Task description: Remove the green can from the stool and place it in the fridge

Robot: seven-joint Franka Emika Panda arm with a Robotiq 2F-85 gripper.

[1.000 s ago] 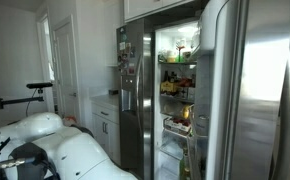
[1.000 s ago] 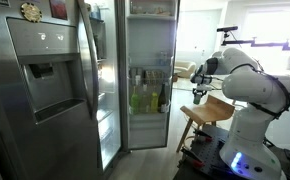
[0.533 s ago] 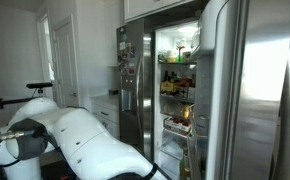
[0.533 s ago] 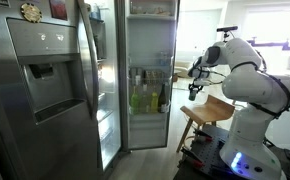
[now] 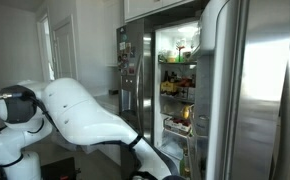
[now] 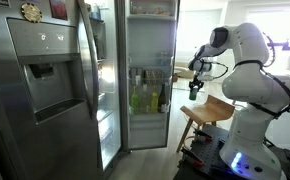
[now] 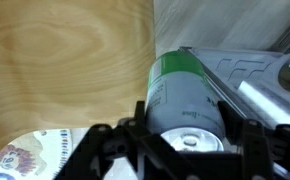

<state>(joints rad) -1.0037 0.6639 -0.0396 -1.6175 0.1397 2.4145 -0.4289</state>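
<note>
In the wrist view my gripper (image 7: 190,135) is shut on the green can (image 7: 180,85), with a finger on each side of its body and its silver lid facing the camera. A light wooden surface (image 7: 65,70) lies beneath. In an exterior view the gripper (image 6: 195,88) hangs a little above the wooden stool (image 6: 213,110), between the stool and the open fridge (image 6: 150,80). The can is small but visible there. The fridge's lit, stocked shelves (image 5: 180,80) also show in the opposite exterior view.
The fridge's dispenser door (image 6: 45,80) stands closed in the foreground. The right-hand door (image 5: 250,90) is swung open. My white arm (image 5: 75,110) fills the lower left. White cabinets (image 5: 105,120) stand beside the fridge.
My arm has swung upward and its elbow has risen. The gripper with the can has lifted slightly above the stool.
</note>
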